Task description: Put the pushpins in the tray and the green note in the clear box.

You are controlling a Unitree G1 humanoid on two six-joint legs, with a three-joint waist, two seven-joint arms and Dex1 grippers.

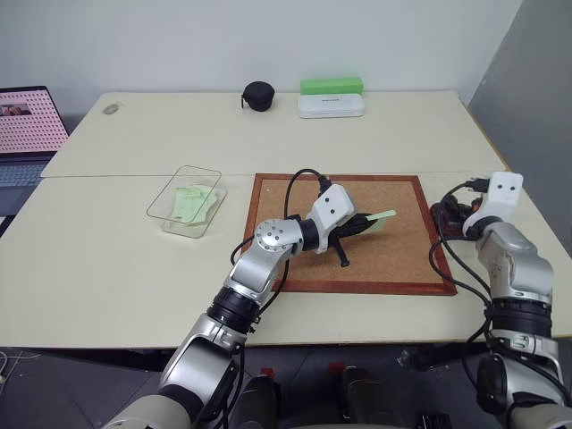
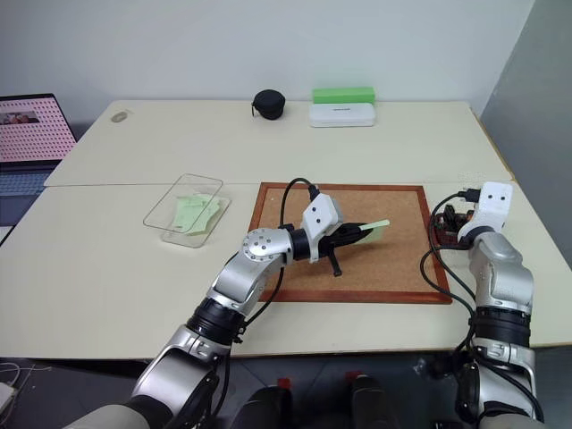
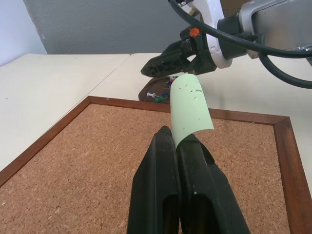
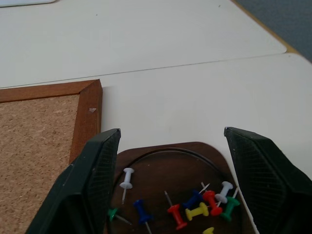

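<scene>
My left gripper [image 3: 173,134] is shut on one edge of the green note [image 3: 190,105], a curled pale green slip held just above the cork board [image 1: 393,259]. To its right, my right gripper [image 4: 171,131] stands open over the tray [image 4: 156,170], a dark reddish-brown dish beside the board's right edge. Several pushpins [image 4: 195,204] in red, blue, green, yellow and white lie in the tray, between and below the fingers. The clear box [image 1: 201,170] sits left of the board with pale green paper inside.
A laptop [image 1: 27,125] stands at the table's far left edge. At the back are a black round case [image 1: 259,96], a bright green box [image 1: 332,86] and a white case [image 1: 332,105]. Cables loop from both wrists.
</scene>
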